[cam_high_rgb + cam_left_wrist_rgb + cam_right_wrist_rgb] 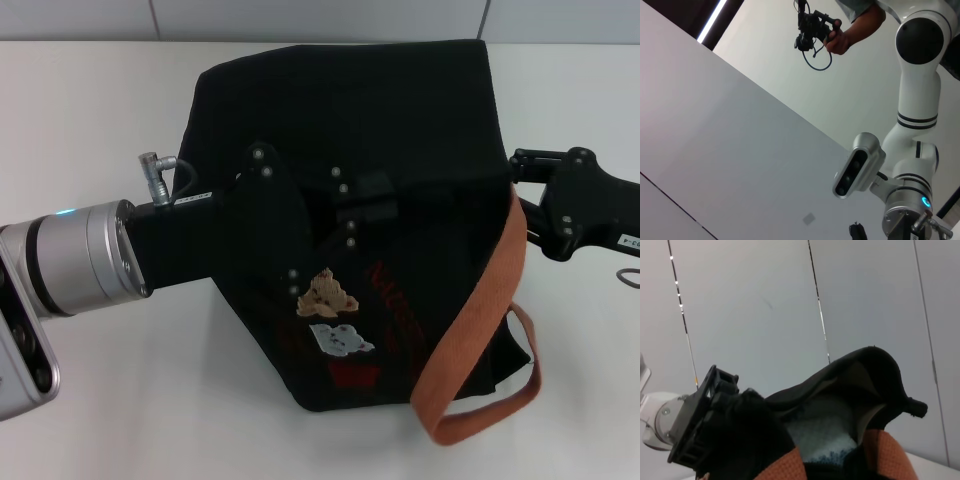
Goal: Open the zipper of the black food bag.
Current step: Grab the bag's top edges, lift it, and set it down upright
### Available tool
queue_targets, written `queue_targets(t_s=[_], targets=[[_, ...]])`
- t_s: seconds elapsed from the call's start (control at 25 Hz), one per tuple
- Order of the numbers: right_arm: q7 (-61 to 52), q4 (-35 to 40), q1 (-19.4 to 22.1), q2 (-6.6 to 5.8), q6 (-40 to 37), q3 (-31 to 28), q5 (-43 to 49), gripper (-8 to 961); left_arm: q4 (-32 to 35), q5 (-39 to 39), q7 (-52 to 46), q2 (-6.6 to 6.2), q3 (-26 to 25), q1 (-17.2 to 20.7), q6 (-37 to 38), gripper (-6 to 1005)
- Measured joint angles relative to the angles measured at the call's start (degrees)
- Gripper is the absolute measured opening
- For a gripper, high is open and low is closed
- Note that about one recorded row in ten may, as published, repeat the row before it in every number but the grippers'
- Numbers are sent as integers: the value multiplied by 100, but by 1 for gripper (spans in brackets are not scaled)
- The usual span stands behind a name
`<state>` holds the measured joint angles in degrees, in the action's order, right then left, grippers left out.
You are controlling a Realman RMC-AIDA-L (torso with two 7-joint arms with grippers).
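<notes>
A black food bag point(400, 160) is lying on its side on a white table point(90, 110), its mouth gaping to show a pale lining; a pale blue thing shows inside. Bear patches point(330, 295) and an orange-brown strap point(480, 330) are showing. The left gripper point(345, 215) is holding the bag; the right gripper point(530, 195) is touching its edge. The left gripper's fingers are nearly shut; the right's are partly open.

The head camera looks steeply down, close over the boxy black fabric food bag point(350, 200) on the white table point(80, 110). The left wrist camera faces upward at ceiling and robot body. The right wrist camera looks up, close beside that bag's open rim point(860, 365).
</notes>
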<state>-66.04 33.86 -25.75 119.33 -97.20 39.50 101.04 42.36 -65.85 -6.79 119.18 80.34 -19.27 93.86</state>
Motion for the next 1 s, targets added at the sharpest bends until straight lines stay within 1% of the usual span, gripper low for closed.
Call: queue_targets(t_s=[0.12,0.32,0.6,0.72,0.92,1.0], targets=[[185,-21,16,6,-2,-13,-4,320,0,2,-20,0,8,-3,7,82],[331,-30,-1,11,33,21,-4,365,0,3,-31,0,8,-18,18,82],[632,-66,11,17,-37,23,-7,288,0,3,-34,-1,8,-36,33,82],[929,-133,30,24,-105,22,-7,255,0,3,-41,-1,8,-42,35,82],[965,-184,3,19,-72,15,-7,40,0,3,-42,-1,8,-55,35,82],[952,-188,-2,15,-60,5,-7,19,1,3,-42,-1,8,-55,35,82]])
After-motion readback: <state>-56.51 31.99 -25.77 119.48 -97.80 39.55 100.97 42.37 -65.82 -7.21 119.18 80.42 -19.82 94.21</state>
